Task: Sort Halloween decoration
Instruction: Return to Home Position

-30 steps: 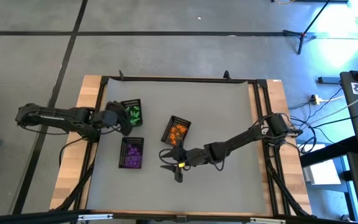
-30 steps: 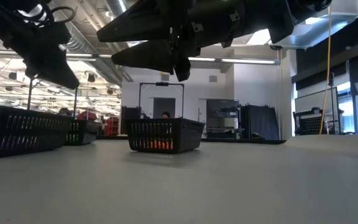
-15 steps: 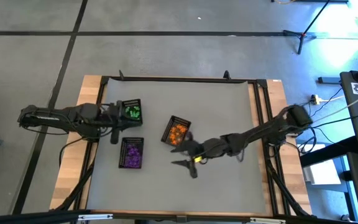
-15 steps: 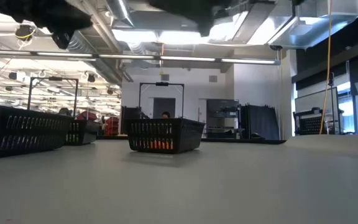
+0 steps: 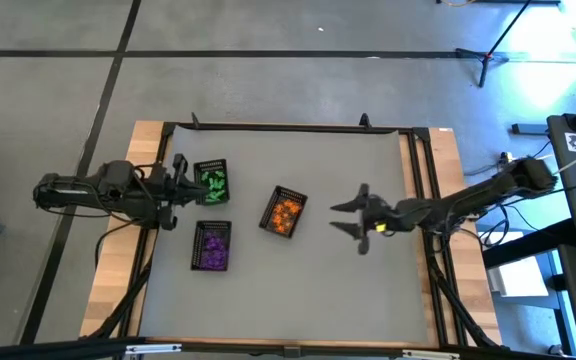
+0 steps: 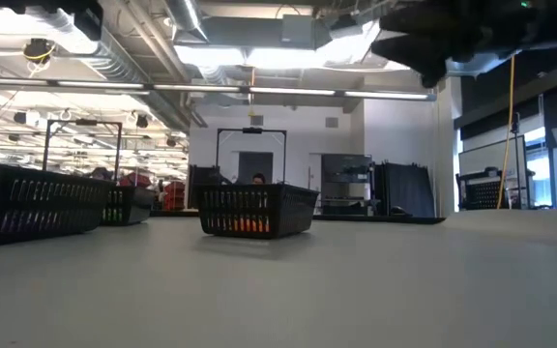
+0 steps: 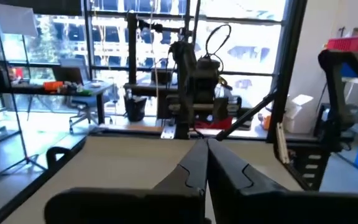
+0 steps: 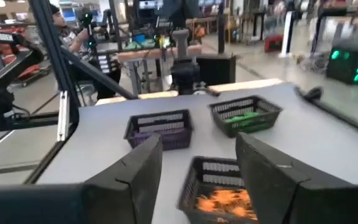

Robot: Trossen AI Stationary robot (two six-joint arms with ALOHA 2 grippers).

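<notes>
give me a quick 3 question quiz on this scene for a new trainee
1. Multiple choice: which colour of trinkets fills the black tray nearest the right tool? A green, B orange, C purple.
2. True or false: the left tool is open.
3. Fill in: ___ black trays stand on the table.
Key: 1 B, the orange trinkets. 2 false, its fingers are shut. 3 three.
</notes>
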